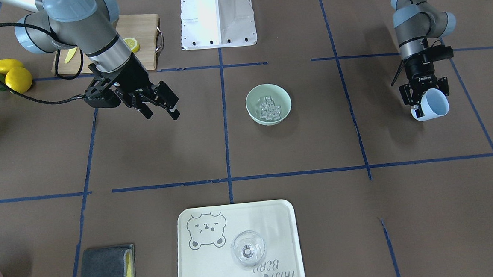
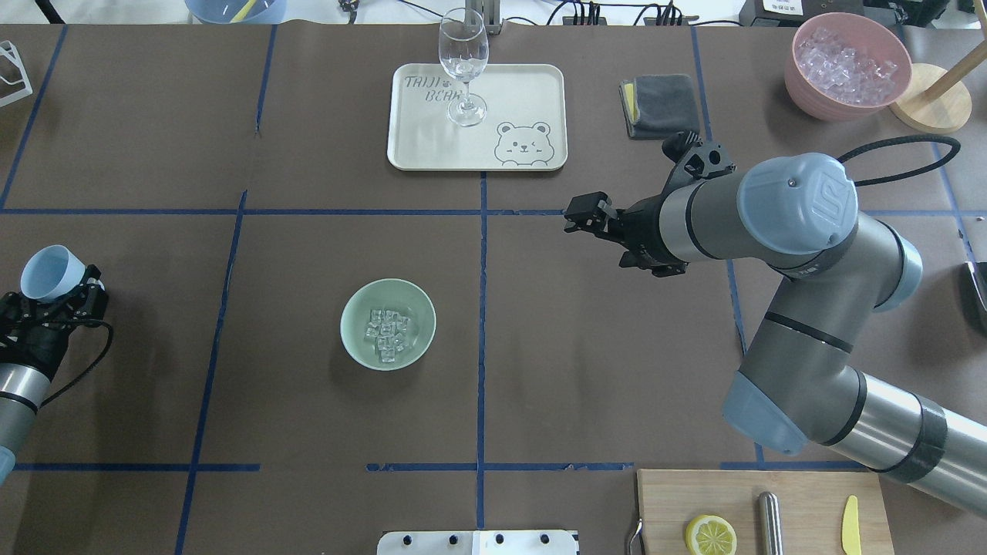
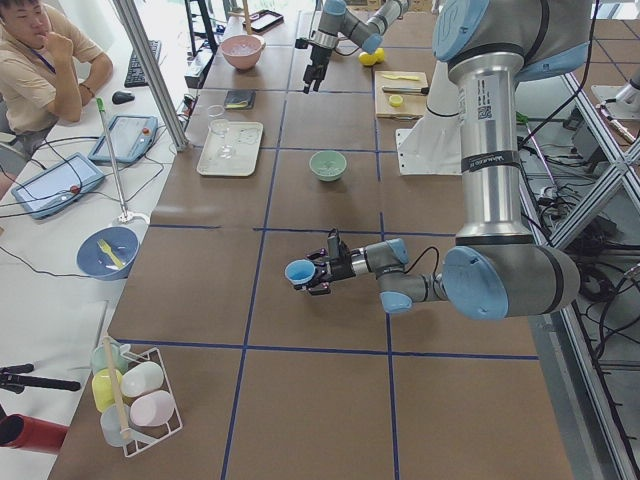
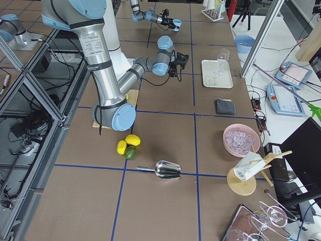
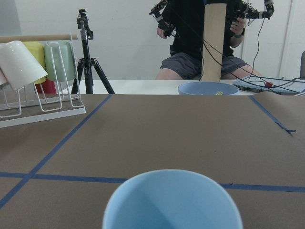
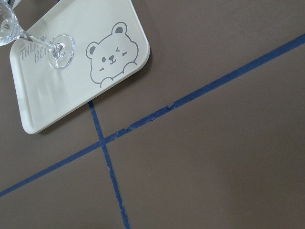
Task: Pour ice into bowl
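The pale mint-green bowl (image 1: 268,91) stands near the table's middle and holds a small heap of clear ice cubes (image 1: 269,109); both also show in the overhead view, bowl (image 2: 353,308) and ice (image 2: 388,334). My left gripper (image 1: 425,100) is shut on a light blue cup (image 1: 435,104), held tilted on its side well off to the bowl's side, above the table (image 2: 50,272). The left wrist view shows the cup's inside (image 5: 172,202) with nothing in it. My right gripper (image 1: 160,108) is open and empty, hovering on the bowl's other side (image 2: 584,216).
A cream tray (image 2: 532,85) with a clear wine glass (image 2: 463,62) lies at the far side. A pink container of ice (image 2: 847,65), a grey cloth (image 2: 663,104), a cutting board with lemon (image 2: 802,493), lemons (image 1: 13,75) and a metal scoop (image 4: 168,169) lie around.
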`<state>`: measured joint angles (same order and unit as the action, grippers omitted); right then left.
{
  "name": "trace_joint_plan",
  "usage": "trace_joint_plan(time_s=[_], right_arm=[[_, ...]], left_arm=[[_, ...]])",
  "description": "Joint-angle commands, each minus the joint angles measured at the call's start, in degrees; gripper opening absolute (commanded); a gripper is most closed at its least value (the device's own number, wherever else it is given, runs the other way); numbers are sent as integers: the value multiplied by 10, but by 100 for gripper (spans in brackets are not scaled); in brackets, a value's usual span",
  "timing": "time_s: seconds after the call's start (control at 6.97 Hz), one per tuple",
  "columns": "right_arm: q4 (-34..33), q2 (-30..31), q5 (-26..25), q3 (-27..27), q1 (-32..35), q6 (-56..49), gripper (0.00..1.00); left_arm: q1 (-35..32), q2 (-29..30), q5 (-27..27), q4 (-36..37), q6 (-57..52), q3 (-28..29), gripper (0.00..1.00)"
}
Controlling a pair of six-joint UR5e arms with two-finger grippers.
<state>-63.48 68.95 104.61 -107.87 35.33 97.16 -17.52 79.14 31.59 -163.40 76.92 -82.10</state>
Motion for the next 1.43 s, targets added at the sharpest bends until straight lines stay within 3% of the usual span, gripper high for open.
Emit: trace_joint_plan(time_s=[0.0, 0.57, 1.0, 1.15, 1.29], right_arm=[[0, 0, -7, -1, -3, 1, 100], [0, -1, -8, -4, -4, 3, 100], [0, -1, -8, -5, -4, 3, 100], [0, 0, -8, -5, -4, 3, 100], [0, 0, -7, -5, -4, 3, 100]], left_arm=[[6, 1, -16, 1, -2, 2, 25], [40, 1, -69, 1, -2, 17, 26], [49, 2, -71, 1, -2, 23, 29], [50, 2, -72, 1, -2, 23, 35], [52, 2, -71, 1, -2, 24, 48]])
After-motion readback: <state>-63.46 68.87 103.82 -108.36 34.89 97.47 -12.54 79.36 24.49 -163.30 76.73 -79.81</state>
